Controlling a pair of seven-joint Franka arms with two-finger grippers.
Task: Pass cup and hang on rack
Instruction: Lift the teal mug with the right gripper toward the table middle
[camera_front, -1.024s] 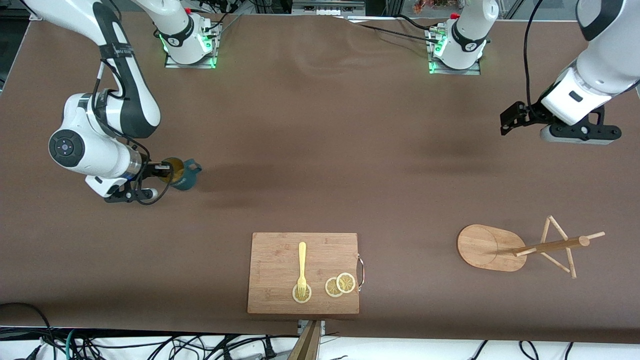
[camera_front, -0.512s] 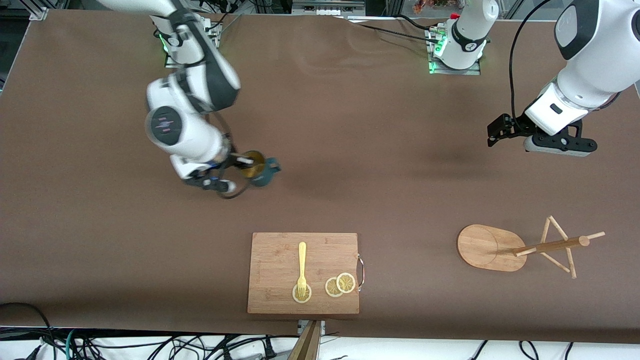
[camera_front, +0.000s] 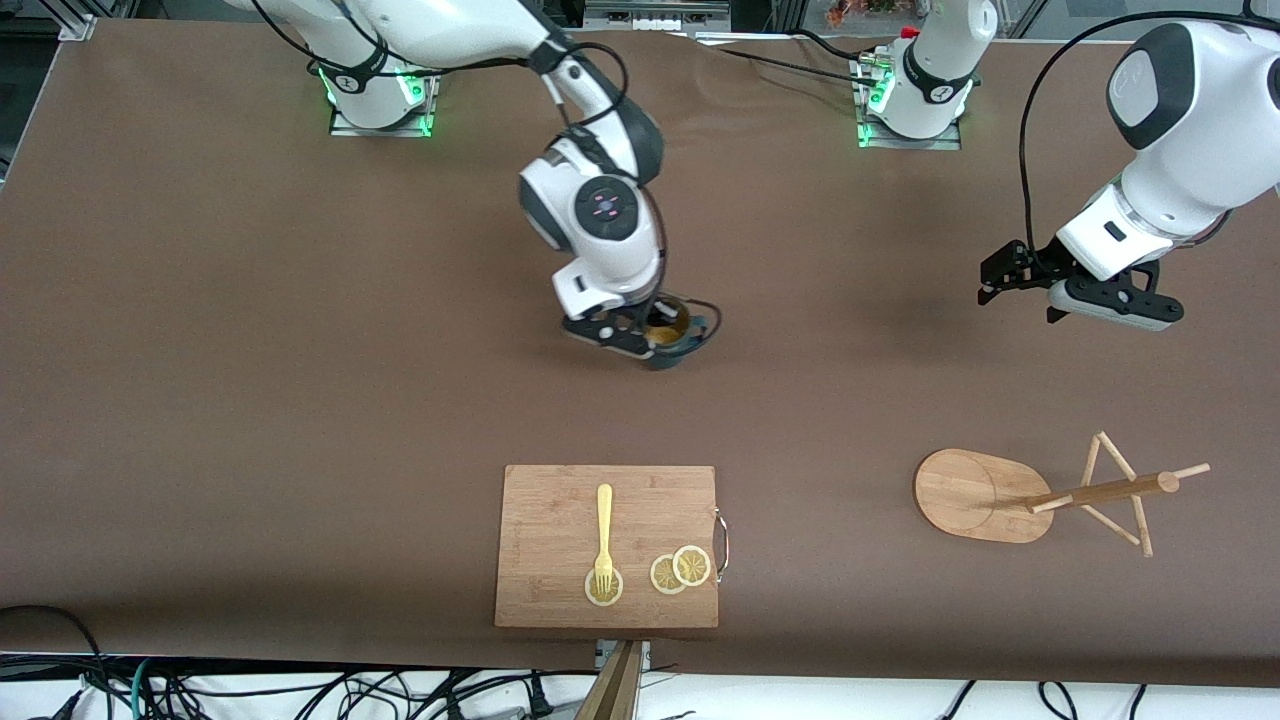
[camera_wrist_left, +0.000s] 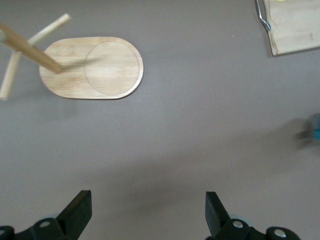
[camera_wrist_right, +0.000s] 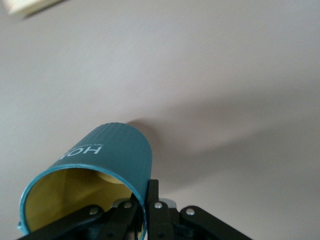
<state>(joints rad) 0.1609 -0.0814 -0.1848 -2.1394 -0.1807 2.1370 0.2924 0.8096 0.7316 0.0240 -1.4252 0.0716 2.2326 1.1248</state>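
Note:
The cup (camera_front: 678, 338) is a dark teal ribbed mug with a yellowish inside. It hangs tilted over the middle of the table. My right gripper (camera_front: 652, 335) is shut on the cup's rim, one finger inside and one outside. In the right wrist view the cup (camera_wrist_right: 112, 157) fills the lower part, with my right gripper (camera_wrist_right: 148, 202) clamped on its wall. The rack (camera_front: 975, 495) stands near the left arm's end, its post (camera_front: 1100, 490) carrying thin pegs. My left gripper (camera_front: 1005, 275) hovers open over bare table, with nothing between its fingers (camera_wrist_left: 79, 212). The rack's oval base (camera_wrist_left: 90, 67) shows in the left wrist view.
A wooden cutting board (camera_front: 560, 520) lies near the front camera's edge at the middle. On it are a yellow fork (camera_front: 604, 535) and lemon slices (camera_front: 681, 569). A corner of the board (camera_wrist_left: 295, 25) shows in the left wrist view. The arm bases stand along the table's top edge.
My right arm has swung the cup from the right arm's end of the table to over its middle. My left gripper has shifted slightly toward the middle, still open.

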